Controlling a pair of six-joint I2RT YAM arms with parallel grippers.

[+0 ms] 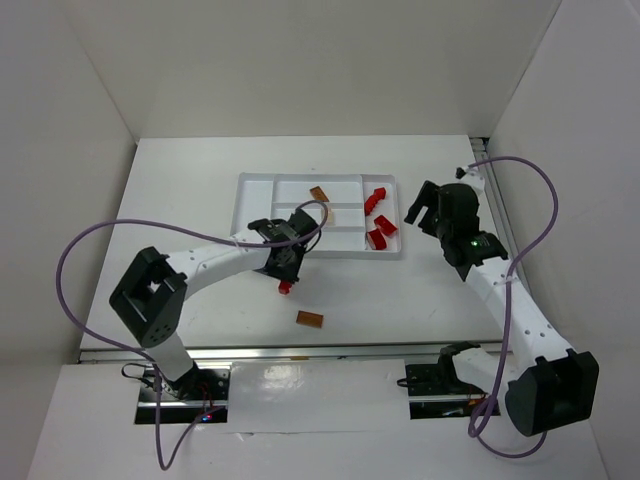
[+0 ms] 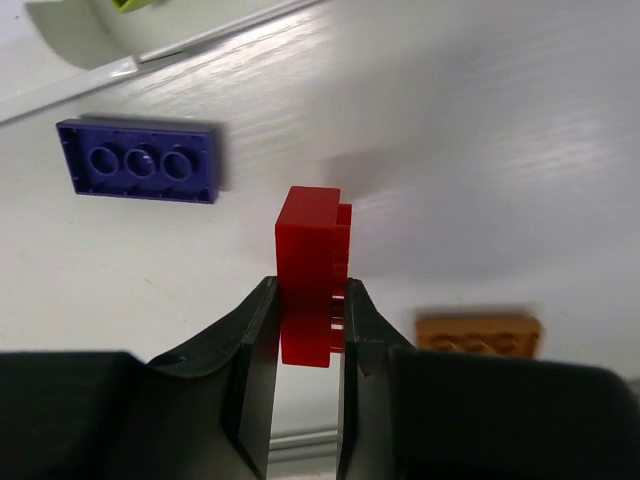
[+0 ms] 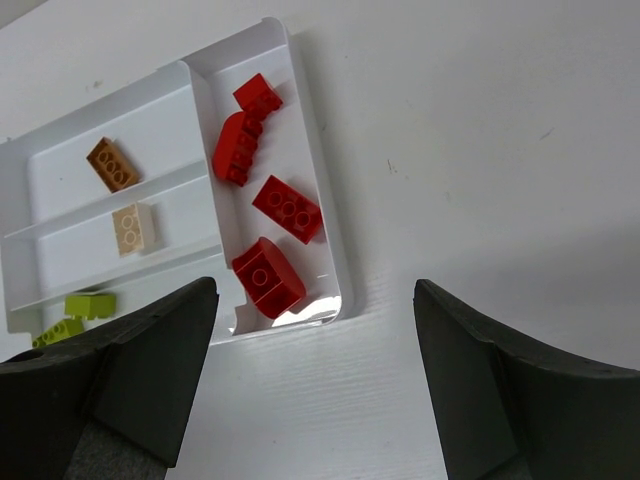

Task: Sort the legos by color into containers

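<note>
My left gripper point(image 1: 283, 272) is shut on a red brick point(image 2: 312, 262), held upright over the table just in front of the white tray point(image 1: 243, 181); the brick also shows in the top view point(image 1: 285, 287). A purple brick point(image 2: 140, 161) and an orange-brown brick point(image 2: 478, 333) lie on the table close to it. Several red bricks point(image 3: 270, 275) lie in the tray's sideways right slot. An orange-brown brick point(image 3: 112, 164), a tan brick point(image 3: 132, 227) and yellow-green bricks point(image 3: 90, 303) lie in separate long slots. My right gripper point(image 3: 315, 300) is open and empty, over the table just right of the tray.
The loose orange-brown brick point(image 1: 309, 319) lies near the table's front edge. The left arm hides the purple brick in the top view. White walls enclose the table on the left, back and right. A purple cable point(image 1: 75, 250) loops beside each arm.
</note>
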